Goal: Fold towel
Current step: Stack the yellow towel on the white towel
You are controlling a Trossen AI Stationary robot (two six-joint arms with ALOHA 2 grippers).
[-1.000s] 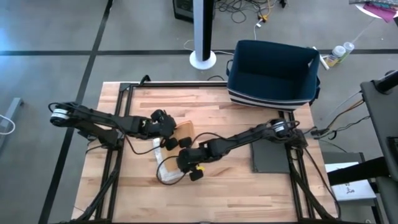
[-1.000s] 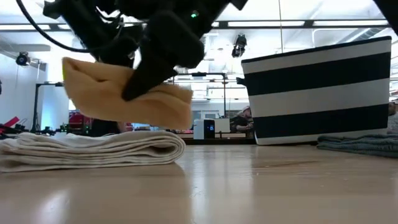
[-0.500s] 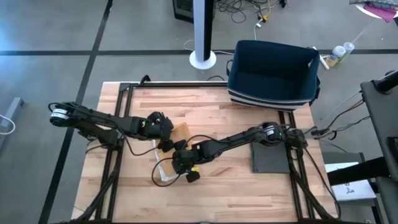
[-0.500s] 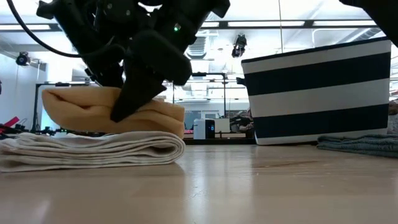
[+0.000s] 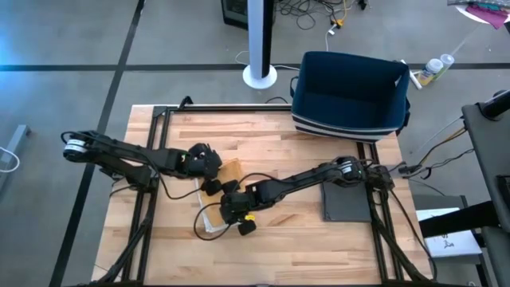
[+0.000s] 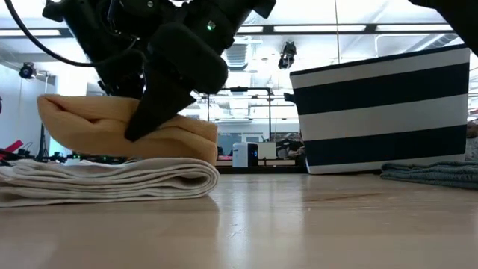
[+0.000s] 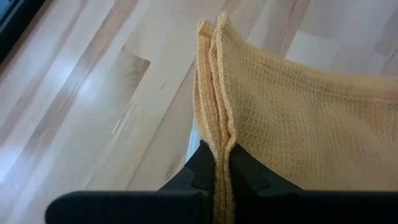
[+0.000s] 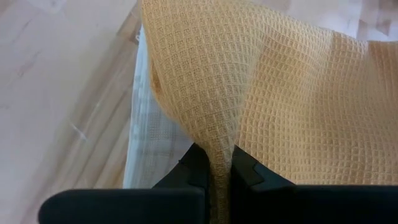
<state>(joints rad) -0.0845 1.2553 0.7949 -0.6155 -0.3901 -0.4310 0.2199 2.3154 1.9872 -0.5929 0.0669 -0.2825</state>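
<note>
A yellow waffle-weave towel [image 6: 112, 128], folded into several layers, hangs between both grippers, its underside resting on a folded white towel [image 6: 112, 179] that lies flat on the wooden table [image 5: 303, 239]. In the high view the yellow towel [image 5: 232, 169] sits left of the table's middle, the white towel [image 5: 209, 222] just nearer. My left gripper [image 7: 215, 169] is shut on the yellow towel's far side. My right gripper [image 8: 217, 163] is shut on its near side, above the white towel [image 8: 149, 124]. My left gripper pinches the yellow towel's stacked edges [image 7: 217, 144], several layers, between its two fingers, slanting down from the table's left. The cloth spreads away from the fingers, slack. My right gripper pinches a bunched fold of the yellow towel [image 8: 214, 140] between its two fingers, slanting down from the table's right. The cloth fans out beyond the fingers and sags onto the white towel.
A navy-and-white striped basket [image 5: 351, 96] stands at the table's far right corner. A folded dark grey cloth [image 5: 347, 199] lies flat near the right edge. Bare wood lies along the near edge and the table's middle.
Both grippers have brought the yellow towel down and toward the table's left. It hung clear above the white towel before; now its underside rests on the white towel. Both grippers have stayed shut on it.
</note>
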